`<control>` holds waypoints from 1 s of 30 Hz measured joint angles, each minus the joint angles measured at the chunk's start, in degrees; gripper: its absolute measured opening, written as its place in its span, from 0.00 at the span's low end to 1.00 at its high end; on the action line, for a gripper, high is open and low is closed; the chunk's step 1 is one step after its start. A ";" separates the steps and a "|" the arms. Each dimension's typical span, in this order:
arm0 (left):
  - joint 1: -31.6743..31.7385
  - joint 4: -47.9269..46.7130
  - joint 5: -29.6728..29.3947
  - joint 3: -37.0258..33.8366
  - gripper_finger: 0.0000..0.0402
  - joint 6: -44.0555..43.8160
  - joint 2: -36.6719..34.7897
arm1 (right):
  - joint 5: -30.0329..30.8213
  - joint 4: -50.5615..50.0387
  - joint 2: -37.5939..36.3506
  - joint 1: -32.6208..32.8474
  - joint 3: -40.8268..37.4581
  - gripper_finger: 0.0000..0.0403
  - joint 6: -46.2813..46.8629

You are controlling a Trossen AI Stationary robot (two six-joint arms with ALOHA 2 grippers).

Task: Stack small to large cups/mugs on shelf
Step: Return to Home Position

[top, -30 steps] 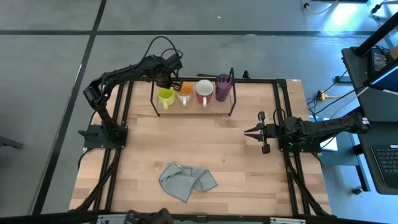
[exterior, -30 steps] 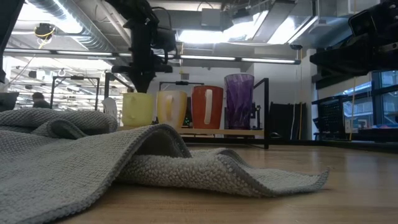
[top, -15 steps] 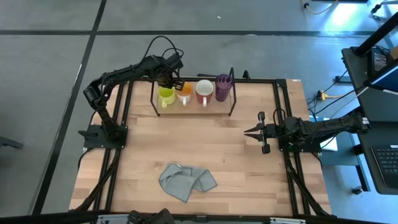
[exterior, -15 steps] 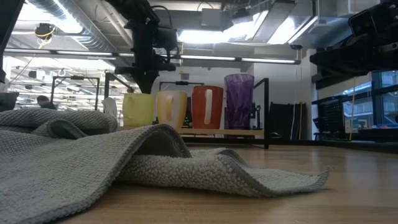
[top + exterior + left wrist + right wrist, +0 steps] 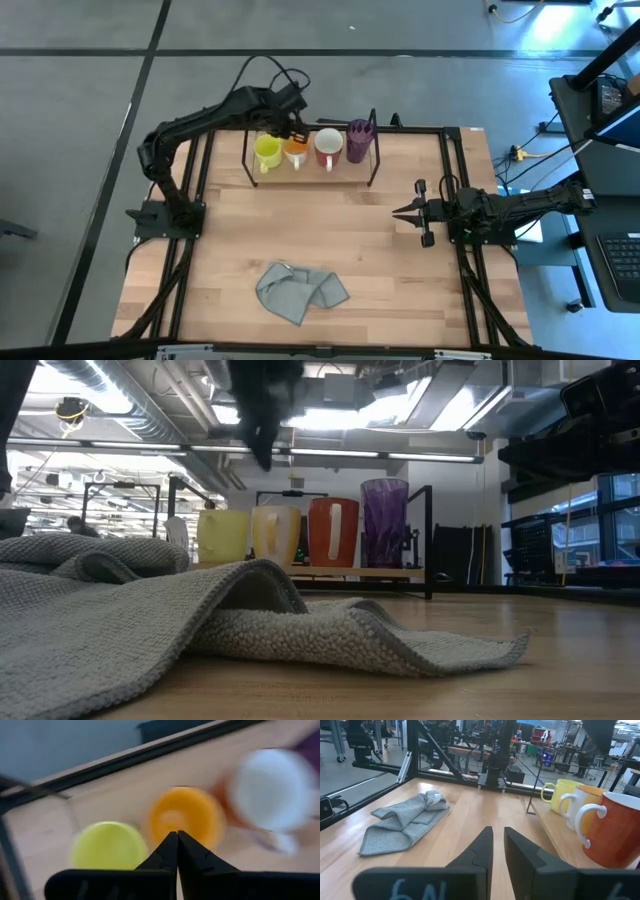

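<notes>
Left end effector, tips together, just abv round orange mug on blk wire shelf; right end effector slightly apart, idle.

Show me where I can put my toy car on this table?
The biggest bare patch of table lies between the shelf and the grey cloth. More room is left of the cloth, and between it and the right gripper. The shelf is crowded: yellow mug, orange mug, red mug and purple tumbler fill it, left gripper above.
</notes>
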 joint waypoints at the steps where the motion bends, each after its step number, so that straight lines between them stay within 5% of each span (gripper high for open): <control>1: -1.54 -0.14 -0.08 1.82 0.00 0.03 0.00 | 0.00 0.01 0.00 0.00 0.00 0.12 0.00; 14: -31.93 16.68 -4.13 7.56 0.00 12.11 -0.07 | 0.02 0.00 0.00 0.00 0.00 0.12 -0.02; 30: -47.77 42.69 -6.39 7.53 0.01 18.62 -0.68 | 0.01 0.00 0.01 0.01 0.00 0.12 0.00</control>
